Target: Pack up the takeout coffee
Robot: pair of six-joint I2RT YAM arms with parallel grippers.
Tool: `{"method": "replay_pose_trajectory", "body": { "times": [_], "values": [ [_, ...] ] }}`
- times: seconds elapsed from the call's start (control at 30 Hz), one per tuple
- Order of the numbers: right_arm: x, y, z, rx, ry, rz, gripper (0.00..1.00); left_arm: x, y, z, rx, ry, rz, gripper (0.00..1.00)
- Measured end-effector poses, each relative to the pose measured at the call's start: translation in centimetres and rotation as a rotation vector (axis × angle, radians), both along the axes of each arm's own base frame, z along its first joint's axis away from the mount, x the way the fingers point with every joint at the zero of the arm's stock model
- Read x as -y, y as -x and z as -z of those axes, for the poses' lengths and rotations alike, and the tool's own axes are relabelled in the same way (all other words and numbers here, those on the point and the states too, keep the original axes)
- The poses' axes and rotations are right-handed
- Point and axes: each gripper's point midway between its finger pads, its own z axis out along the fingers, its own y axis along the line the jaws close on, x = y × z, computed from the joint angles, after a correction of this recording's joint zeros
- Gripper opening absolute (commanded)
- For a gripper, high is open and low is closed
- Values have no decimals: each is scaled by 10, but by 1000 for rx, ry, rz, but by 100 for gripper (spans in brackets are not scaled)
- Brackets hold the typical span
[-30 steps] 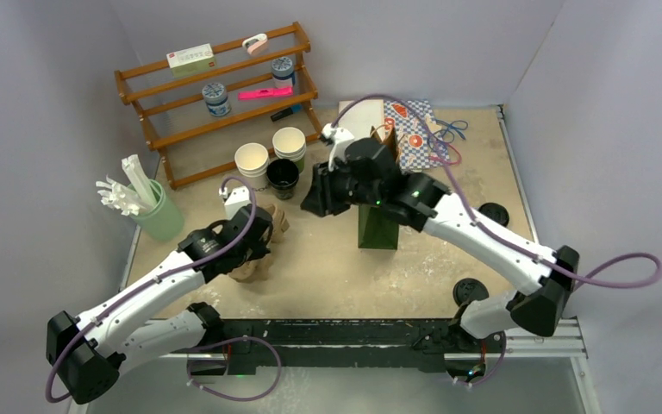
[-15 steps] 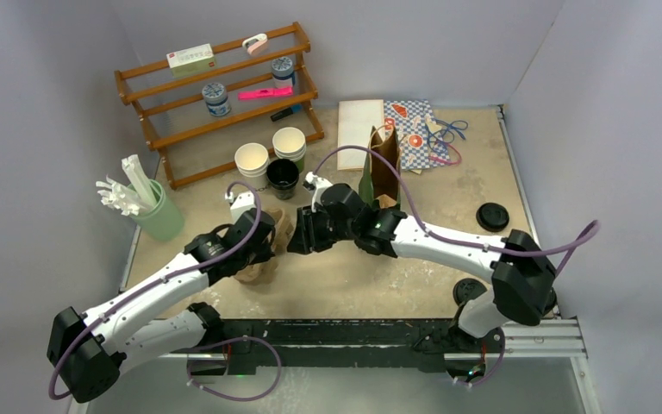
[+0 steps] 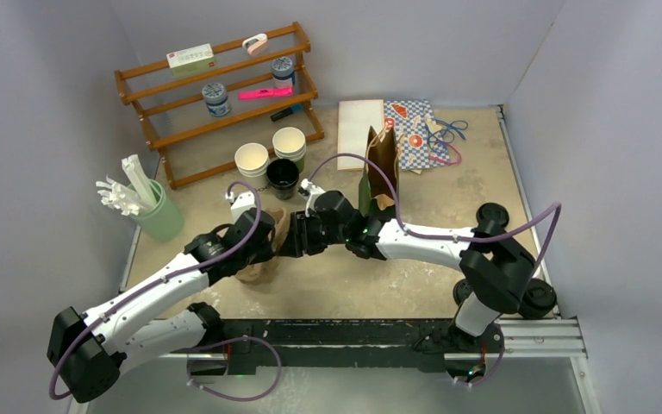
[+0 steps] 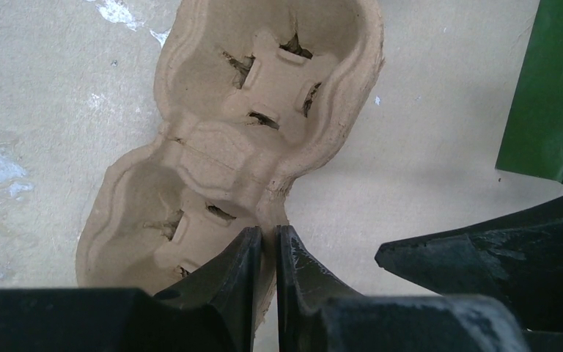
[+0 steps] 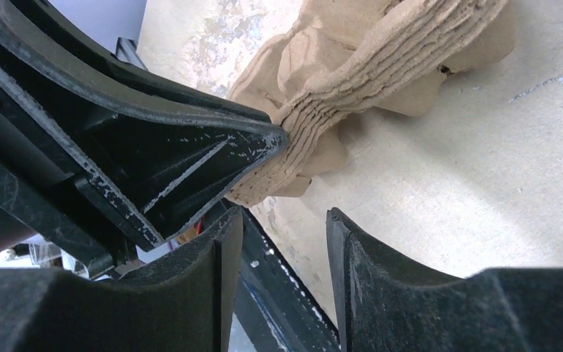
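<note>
Pulp carrier (image 4: 220,150), fibrous, two-cupped, rim pinched by left gripper (image 4: 267,235).

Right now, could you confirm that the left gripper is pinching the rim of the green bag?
Not quite: the left gripper is pinching the rim of the cardboard cup carrier, not the green bag, as the left wrist view shows.

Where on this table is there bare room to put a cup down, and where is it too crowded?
Free: the front middle of the table, between the pulp carrier and the right arm's base; also the patch between the paper bag and the black lid. Crowded: the back left by the cups and rack, and around the carrier.
</note>
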Motion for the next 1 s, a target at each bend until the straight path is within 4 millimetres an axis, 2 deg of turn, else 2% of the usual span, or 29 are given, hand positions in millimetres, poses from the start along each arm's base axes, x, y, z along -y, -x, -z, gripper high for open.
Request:
{"method": "replay_pose_trajectory", "body": {
  "times": [0.13,0.27,0.37,0.6,0.73,0.83,1.0],
  "values": [
    [-4,-1,5,-6,-7,-2,50,1,1,0,-6,3,12,19],
    [-6,-2,21,-21,17,-1,52,6,5,0,-18,17,46,25],
    [-4,-5,31,-24,47,18,52,10,8,0,-28,23,88,28],
    [7,-11,36,-12,84,82,56,15,13,-5,-14,22,189,32],
    [19,-17,30,16,97,144,54,24,12,-10,11,28,269,32],
    [30,-22,20,45,98,201,52,30,10,-12,24,34,318,36],
    [47,-34,8,91,118,299,46,37,6,-7,36,-1,389,38]
  ]
}}
